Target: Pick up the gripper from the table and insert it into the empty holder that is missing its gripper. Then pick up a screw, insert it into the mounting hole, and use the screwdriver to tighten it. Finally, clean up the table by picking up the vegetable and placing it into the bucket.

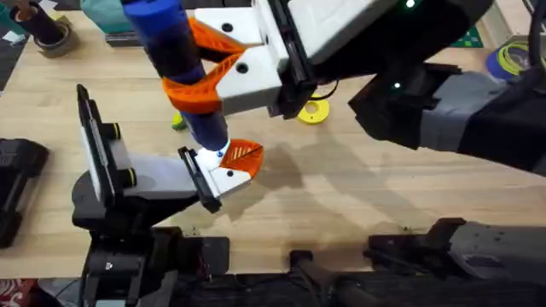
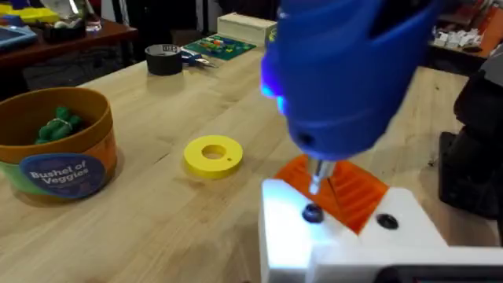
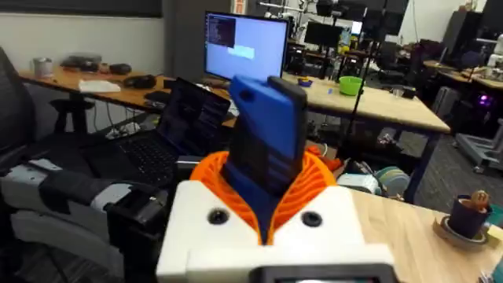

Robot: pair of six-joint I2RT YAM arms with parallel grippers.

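Right end effector grips the screwdriver, bit just above the holder beside the gripper.

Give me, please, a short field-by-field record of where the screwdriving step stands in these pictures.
Screwdriver: blue screwdriver held upright in the right gripper, jaws shut on its body.
Bit: held just short of a dark screw in the white holder.
Orange gripper: orange gripper already seated in the holder, beside the screw.
Left gripper: holder end points toward the table's middle; jaws shut.
Bucket: bucket on the table, dark green pieces inside.
Yellow disc: yellow disc lying flat beside the bucket, apart from it.
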